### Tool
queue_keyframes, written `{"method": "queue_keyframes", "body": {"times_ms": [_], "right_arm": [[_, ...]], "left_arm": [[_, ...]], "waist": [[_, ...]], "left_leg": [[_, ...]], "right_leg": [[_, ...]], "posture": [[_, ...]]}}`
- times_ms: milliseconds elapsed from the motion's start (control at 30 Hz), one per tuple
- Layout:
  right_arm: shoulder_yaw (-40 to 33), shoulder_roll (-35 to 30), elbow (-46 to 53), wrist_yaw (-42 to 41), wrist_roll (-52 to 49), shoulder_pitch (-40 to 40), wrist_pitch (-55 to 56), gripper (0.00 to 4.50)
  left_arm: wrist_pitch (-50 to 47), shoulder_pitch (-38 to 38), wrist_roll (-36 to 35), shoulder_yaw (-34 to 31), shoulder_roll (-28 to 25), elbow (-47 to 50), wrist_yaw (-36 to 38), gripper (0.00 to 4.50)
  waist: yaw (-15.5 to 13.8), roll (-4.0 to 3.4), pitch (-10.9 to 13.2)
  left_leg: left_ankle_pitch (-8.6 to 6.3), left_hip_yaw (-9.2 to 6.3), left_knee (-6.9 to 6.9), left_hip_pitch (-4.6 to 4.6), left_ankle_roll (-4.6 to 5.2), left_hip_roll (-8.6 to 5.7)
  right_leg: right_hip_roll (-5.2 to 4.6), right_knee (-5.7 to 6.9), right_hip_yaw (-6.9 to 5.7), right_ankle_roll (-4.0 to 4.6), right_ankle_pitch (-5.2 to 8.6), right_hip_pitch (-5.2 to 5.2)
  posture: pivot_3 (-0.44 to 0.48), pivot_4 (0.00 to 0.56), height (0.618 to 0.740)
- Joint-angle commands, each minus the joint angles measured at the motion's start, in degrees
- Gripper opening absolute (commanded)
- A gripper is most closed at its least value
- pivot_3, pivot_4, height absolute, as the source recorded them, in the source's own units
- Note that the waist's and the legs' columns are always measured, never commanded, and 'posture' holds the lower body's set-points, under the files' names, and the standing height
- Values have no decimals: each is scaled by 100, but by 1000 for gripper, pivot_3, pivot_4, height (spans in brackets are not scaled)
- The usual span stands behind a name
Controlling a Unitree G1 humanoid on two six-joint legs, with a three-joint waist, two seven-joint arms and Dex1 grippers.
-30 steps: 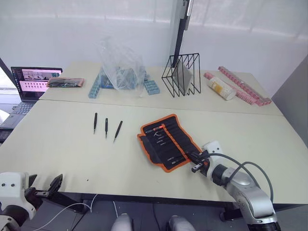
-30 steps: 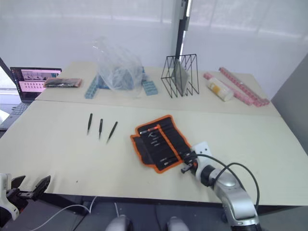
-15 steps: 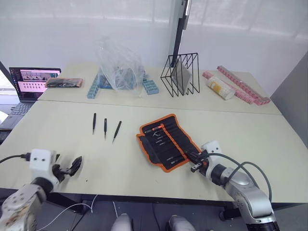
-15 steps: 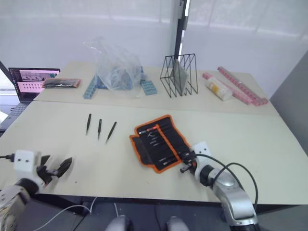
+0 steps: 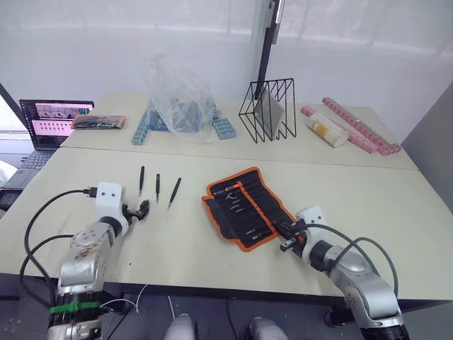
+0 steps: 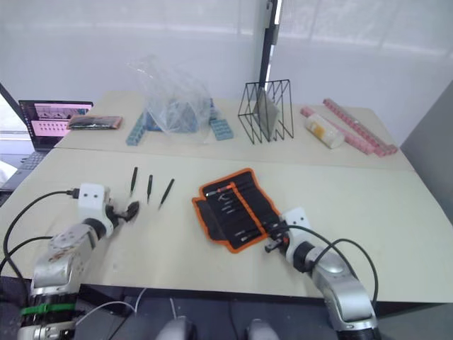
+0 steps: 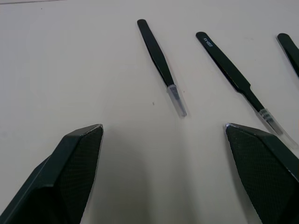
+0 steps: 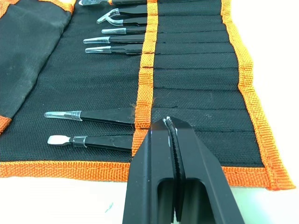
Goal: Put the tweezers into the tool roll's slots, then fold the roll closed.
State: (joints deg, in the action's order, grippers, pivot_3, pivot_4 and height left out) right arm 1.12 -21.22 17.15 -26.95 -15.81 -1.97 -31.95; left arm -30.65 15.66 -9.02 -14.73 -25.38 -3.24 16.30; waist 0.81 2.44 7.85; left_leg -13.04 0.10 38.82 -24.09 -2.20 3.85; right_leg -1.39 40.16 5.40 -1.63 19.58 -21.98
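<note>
- Tweezers (image 5: 156, 187): we logged three loose on the tabletop (image 5: 354, 191), well left of the tool roll (image 5: 245, 207).
- Left claw (image 7: 168, 154): spread wide just short of them, we judged to straddle one.
- Right claw (image 8: 172, 140): clenched empty over the slots (image 8: 196, 84) at the roll's near edge, perhaps pinning it.

Setting: indoor lab or test workspace. Evidence: two plain pale tables (image 5: 212, 152) pushed together against a bare white wall; open laptop (image 5: 49, 122) with a lit screen at the far left edge; crumpled clear plastic bag (image 5: 177, 95) over blue plastic racks (image 5: 223, 128); black wire stand (image 5: 267, 110); pink strips (image 5: 357, 126) and a clear tube (image 5: 325, 130) laid out at the back right.
</note>
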Motion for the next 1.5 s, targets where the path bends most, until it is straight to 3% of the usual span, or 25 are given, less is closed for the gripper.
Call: {"method": "queue_keyframes", "body": {"times_ms": [33, 300, 500, 767, 1200, 1333, 1500], "right_arm": [[82, 36, -117, 81, 66, -8, -88, 0], [75, 36, -78, 146, 50, -26, -123, 0], [68, 20, -29, 165, 30, -3, -143, 0], [43, -9, 25, 175, 9, 15, -178, 0], [87, 3, -45, 133, 22, -63, -176, 0], [95, -6, -66, 107, 24, -95, -170, 0], [92, -29, -119, 74, 34, -137, -168, 0]], "left_arm": [[118, 335, 276, 203, 24, -738, -244, 4454], [774, 1278, 512, 567, 24, -2290, -128, 4454], [1166, 1654, 511, 612, 60, -3056, -83, 2640], [1185, 1633, 466, 592, 139, -3120, -142, 16], [1211, 1338, 423, 267, -239, -2357, -337, 16], [1071, 1020, 312, 137, -560, -1426, -105, 16], [573, 502, -171, 149, -1013, 95, 796, 16]], "waist": [[-7, -14, -7], [-30, -47, -24], [-34, -53, -24], [-7, -63, -24], [101, -71, -19], [144, -64, -15], [104, -38, 5]], "left_leg": [[0, 0, 0, 2, 0, 0], [2, -1, 1, 15, 0, -5], [2, -2, 0, 29, 0, -8], [1, -3, -3, 34, 0, -7], [0, -3, -15, 29, -1, 1], [1, -7, -21, -20, -1, 1], [0, -11, -20, -26, -2, -4]], "right_leg": [[0, 0, 0, 0, 0, 2], [1, 0, -1, -3, 1, 20], [1, -3, 0, -6, 2, 38], [2, -4, 0, -9, 4, 44], [9, -5, 3, -9, 4, 30], [8, -2, 3, -7, 3, -23], [1, 1, -2, -6, 2, -22]], "posture": [[0, 150, 689], [0, 150, 689], [0, 150, 689], [0, 150, 689], [0, 150, 689], [0, 150, 689], [0, 150, 689]]}}
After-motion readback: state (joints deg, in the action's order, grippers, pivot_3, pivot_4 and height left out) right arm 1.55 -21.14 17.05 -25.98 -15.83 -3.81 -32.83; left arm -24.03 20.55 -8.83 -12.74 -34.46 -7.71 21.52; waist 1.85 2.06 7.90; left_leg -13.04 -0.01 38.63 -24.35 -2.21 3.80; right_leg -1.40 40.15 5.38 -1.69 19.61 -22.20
